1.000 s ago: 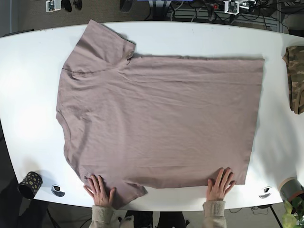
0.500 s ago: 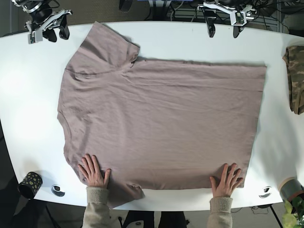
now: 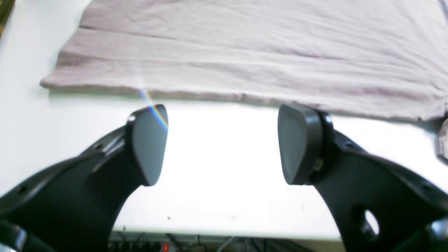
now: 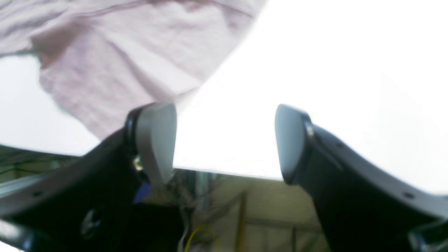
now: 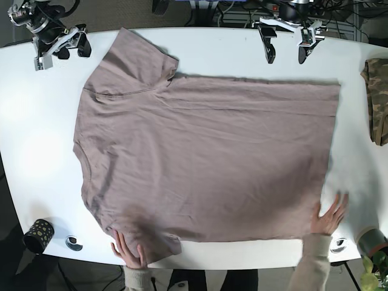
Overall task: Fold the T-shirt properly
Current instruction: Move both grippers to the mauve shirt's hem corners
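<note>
The T-shirt lies flat on the surface, ready for folding. Left tool and right tool hover wide open and empty just behind its far edge.

Bare table runs down both short sides of the T-shirt, and a strip lies open along the far edge. One human hand is at the near sleeve, the other off the T-shirt to its right. A camouflage cloth occupies one end; a dark cup stands at a near corner.
</note>
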Controlling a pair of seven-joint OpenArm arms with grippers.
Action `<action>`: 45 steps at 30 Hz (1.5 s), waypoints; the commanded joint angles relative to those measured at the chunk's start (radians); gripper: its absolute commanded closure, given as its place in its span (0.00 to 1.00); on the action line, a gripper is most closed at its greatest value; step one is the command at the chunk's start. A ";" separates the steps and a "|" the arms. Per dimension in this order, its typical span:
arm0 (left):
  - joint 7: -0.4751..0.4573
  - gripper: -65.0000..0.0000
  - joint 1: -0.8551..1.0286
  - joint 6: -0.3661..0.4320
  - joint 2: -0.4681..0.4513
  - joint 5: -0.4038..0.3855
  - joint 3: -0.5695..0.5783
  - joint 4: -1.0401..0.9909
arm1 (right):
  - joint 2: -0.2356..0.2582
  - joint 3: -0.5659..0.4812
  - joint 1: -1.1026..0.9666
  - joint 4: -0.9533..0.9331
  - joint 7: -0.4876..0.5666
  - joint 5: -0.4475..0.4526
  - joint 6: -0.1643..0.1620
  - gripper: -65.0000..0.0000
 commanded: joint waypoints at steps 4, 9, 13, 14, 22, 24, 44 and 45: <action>0.090 0.29 -0.035 -0.005 -0.001 -0.009 -0.001 0.019 | 0.007 -0.013 0.030 -0.104 -0.013 0.017 0.006 0.36; 0.104 0.29 -0.046 -0.005 -0.001 -0.009 -0.001 0.019 | 0.006 -0.089 0.031 -0.133 -0.013 0.019 0.006 0.36; 0.105 0.29 -0.061 -0.005 -0.002 -0.009 -0.001 0.019 | -0.025 -0.125 0.031 -0.137 -0.013 0.013 0.006 0.36; 0.105 0.29 -0.063 -0.005 -0.002 -0.008 -0.001 0.019 | -0.029 -0.133 0.031 -0.137 -0.013 0.014 0.006 0.36; 0.107 0.29 -0.064 -0.005 -0.051 -0.008 0.003 0.019 | -0.039 -0.225 -0.004 -0.131 -0.013 0.021 0.006 0.36; 0.107 0.29 -0.064 -0.005 -0.053 -0.008 0.000 0.017 | -0.062 -0.237 -0.018 -0.131 -0.013 0.021 0.006 0.36; 0.187 0.29 -0.101 -0.006 -0.053 -0.110 -0.030 0.022 | -0.101 -0.308 -0.009 -0.133 -0.010 0.011 0.006 0.60; 0.202 0.28 -0.110 -0.006 -0.059 -0.156 -0.050 0.022 | -0.101 -0.310 -0.009 -0.133 -0.010 0.011 0.006 0.69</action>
